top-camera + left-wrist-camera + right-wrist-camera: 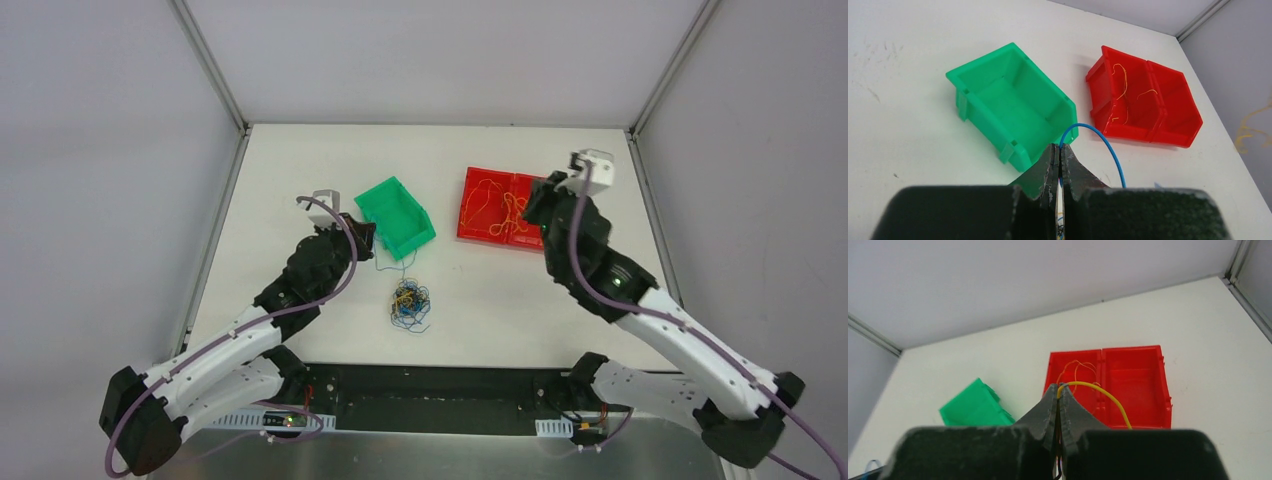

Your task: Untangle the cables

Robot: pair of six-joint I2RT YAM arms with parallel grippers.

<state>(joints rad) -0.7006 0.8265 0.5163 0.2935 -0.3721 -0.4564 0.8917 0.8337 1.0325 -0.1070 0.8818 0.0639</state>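
Note:
A small tangled ball of blue, orange and black cables [409,303] lies on the table's middle front. My left gripper [1060,148] is shut on a blue cable [1108,149] that arcs out to the right, just in front of the green bin [1010,107]. In the top view the left gripper [366,238] sits at the green bin's left side. My right gripper [1060,388] is shut on a yellow cable [1108,397] above the red bins [1133,382]. In the top view the right gripper [537,203] hangs over the red bins [480,208], which hold loose orange strands [510,212].
The green bin [396,217] stands left of centre, tilted. The pair of red bins stands at the back right. White walls and metal frame posts [208,60] enclose the table. A thin blue strand [392,262] runs from the ball up toward the green bin.

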